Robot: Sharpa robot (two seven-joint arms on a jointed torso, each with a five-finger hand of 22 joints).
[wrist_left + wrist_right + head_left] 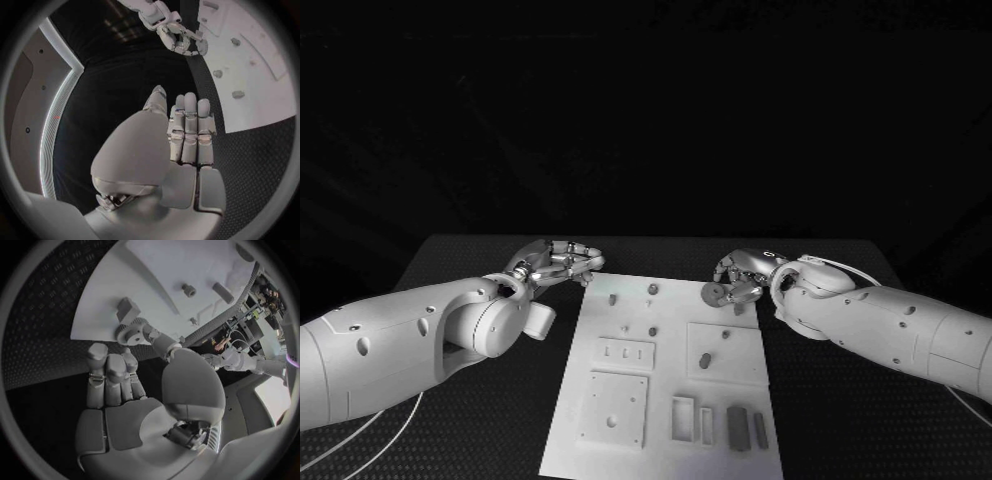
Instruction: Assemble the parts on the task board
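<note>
black textured worktop point(473, 255), dark background behind it. white task board point(661, 400) lies lengthwise in the middle of the worktop, running from between the two hands toward the near edge.

left hand point(557, 262): sits just off the board's far left corner, over bare worktop. left wrist view shows the fingers point(190, 125) straight and side by side, nothing in them; the hand is empty, not clamped on anything.

right hand point(740, 278): at the board's far right edge. its thumb and a fingertip are part open at a small toothed gear point(129, 333), not yet closed on it; the other fingers lie straight alongside. gear is at the board's far right corner; cannot tell whether it touches the board.

parts on the board: small pegs point(652, 290) stand in the far section; an oblong piece point(705, 360) lies on the square panel at mid right; a dark rectangular block point(737, 427) and a thin bar point(762, 430) lie near the right side at the near end, beside an open rectangular frame point(682, 418). a square plate point(615, 408) sits at near left.
</note>
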